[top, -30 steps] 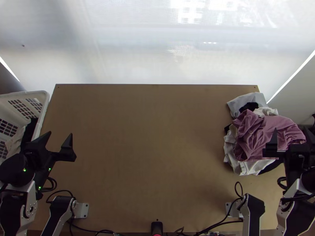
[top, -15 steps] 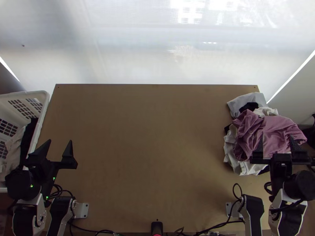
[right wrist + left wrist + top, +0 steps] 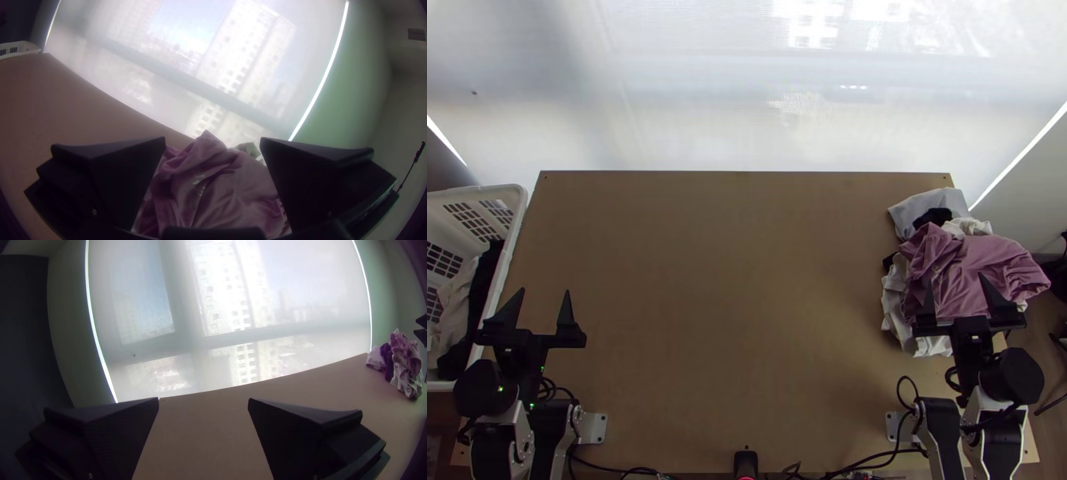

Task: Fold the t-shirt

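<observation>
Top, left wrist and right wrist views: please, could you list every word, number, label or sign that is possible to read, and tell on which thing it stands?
No text can be read in these views.
Mauve garment on the pile: small pale marks, possibly print, too small and blurred to read.
White basket: no label can be made out.

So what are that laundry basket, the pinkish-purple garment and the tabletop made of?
The basket looks like matte white plastic, judging by its molded rim and slotted walls. The garment is soft fabric with a slight sheen in its folds, perhaps cotton or velour. The tabletop looks like smooth, matte wood or board.
</observation>
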You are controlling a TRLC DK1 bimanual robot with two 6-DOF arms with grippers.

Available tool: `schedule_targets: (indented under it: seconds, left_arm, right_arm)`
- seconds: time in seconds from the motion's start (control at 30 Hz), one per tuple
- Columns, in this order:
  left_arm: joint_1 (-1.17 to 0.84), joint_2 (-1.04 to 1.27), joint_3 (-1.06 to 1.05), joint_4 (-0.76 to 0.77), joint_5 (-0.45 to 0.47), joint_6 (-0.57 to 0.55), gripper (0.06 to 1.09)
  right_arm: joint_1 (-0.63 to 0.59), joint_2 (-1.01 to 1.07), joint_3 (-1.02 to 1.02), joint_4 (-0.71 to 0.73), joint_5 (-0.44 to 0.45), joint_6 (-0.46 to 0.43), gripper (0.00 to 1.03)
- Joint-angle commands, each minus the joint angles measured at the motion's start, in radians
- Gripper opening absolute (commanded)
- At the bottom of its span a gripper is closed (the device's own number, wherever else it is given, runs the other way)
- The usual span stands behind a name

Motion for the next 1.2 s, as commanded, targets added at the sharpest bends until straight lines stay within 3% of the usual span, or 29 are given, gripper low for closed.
schedule_targets:
  seconds: [0.0, 0.17, 0.2, 0.63, 0.83, 1.17]
  left_arm:
    - [0.006, -0.027, -0.161, 0.16, 0.004, 0.122, 1.03]
    - [-0.054, -0.027, -0.244, 0.242, 0.016, 0.068, 1.03]
    - [-0.068, -0.027, -0.252, 0.24, 0.016, 0.065, 1.03]
    - [-0.137, -0.027, -0.328, 0.269, 0.015, 0.073, 1.03]
    - [-0.163, -0.025, -0.331, 0.203, 0.02, 0.079, 1.03]
    - [-0.128, -0.025, -0.331, 0.179, 0.023, 0.136, 1.03]
  right_arm:
    - [0.162, -0.031, -0.151, 0.141, 0.085, 0.003, 0.99]
    - [0.412, -0.048, -0.26, 0.228, 0.295, -0.01, 0.99]
    - [0.415, -0.058, -0.275, 0.236, 0.304, -0.011, 0.99]
    - [0.446, -0.1, -0.306, 0.052, 0.261, -0.01, 0.99]
    - [0.406, -0.118, -0.307, 0.044, 0.201, 0.007, 0.99]
    - [0.415, -0.158, -0.306, 0.044, 0.191, 0.01, 0.99]
